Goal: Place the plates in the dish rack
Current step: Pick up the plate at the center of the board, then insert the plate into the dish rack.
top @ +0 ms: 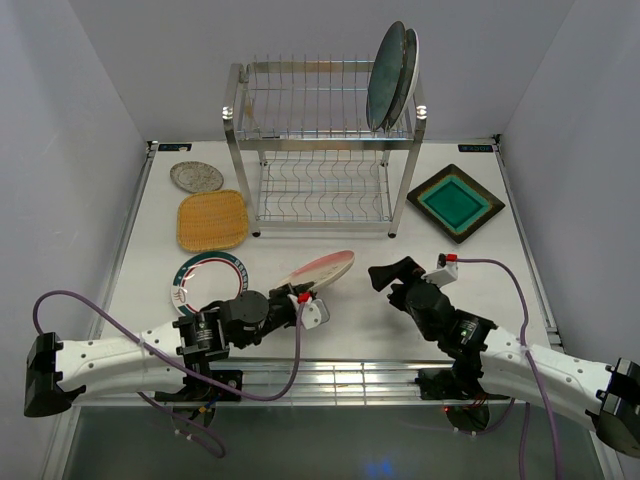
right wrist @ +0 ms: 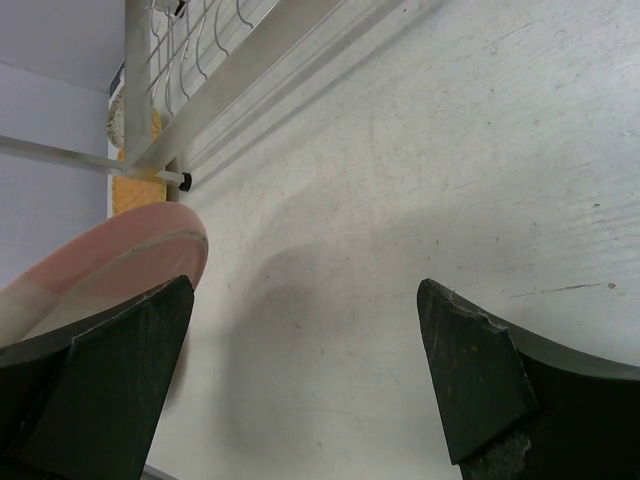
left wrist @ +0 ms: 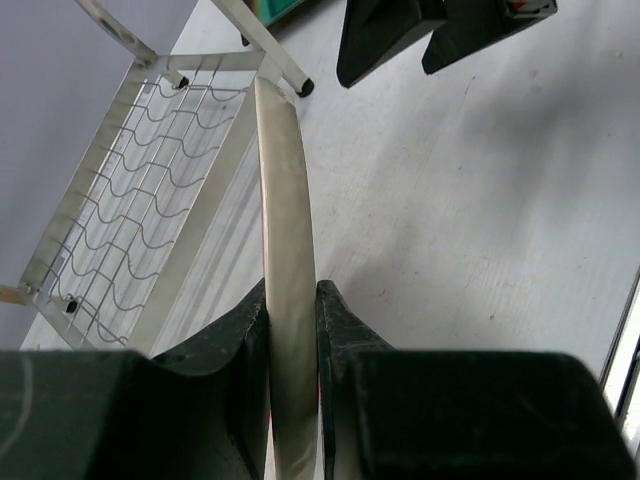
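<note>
My left gripper [top: 304, 297] is shut on the near rim of the pink-cream plate [top: 322, 270] and holds it tilted above the table, in front of the dish rack [top: 320, 150]. In the left wrist view the plate [left wrist: 285, 230] runs edge-on between the gripper's [left wrist: 292, 300] two fingers. My right gripper [top: 392, 275] stands open just right of that plate, with nothing between its fingers [right wrist: 305, 330]; the pink plate [right wrist: 110, 260] shows beside its left finger. Two dark plates [top: 392, 75] stand upright in the rack's top tier at the right.
Left of the rack lie a small silver-grey plate [top: 196, 177], a yellow woven square plate [top: 212, 220] and a green-rimmed white plate [top: 200, 278]. A brown square plate with a teal centre [top: 455, 202] lies right of the rack. The rack's lower shelf [left wrist: 150, 200] holds nothing.
</note>
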### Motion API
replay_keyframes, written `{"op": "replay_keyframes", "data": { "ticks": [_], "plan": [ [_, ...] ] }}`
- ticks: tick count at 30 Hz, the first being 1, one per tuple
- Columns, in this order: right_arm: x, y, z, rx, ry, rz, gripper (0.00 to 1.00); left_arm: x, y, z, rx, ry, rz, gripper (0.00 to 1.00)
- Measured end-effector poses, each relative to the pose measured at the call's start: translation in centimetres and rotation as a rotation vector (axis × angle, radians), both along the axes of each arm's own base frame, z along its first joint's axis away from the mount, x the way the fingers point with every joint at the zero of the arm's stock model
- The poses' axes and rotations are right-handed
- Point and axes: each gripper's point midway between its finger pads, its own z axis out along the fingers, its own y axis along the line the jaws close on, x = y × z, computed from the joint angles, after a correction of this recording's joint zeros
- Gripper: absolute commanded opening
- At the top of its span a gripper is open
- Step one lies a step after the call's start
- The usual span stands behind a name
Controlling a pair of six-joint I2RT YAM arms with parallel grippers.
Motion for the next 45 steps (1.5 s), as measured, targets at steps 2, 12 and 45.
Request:
{"op": "replay_keyframes", "data": {
  "ticks": [2, 12, 45],
  "plan": [
    [0.0, -0.1, -0.2, -0.007, 0.003, -0.004, 0.98, -0.2, -0.3, 0.8, -0.016, 0.010, -0.013, 0.00],
    [0.1, -0.5, -0.7, -0.018, 0.005, -0.019, 0.98, -0.3, -1.7, 4.7, -0.091, 0.049, -0.015, 0.00],
    [0.4, -2.7, -2.0, -0.055, 0.003, -0.116, 0.98, 3.3, -3.6, 30.3, -0.550, -0.083, 0.134, 0.00]
  ]
}}
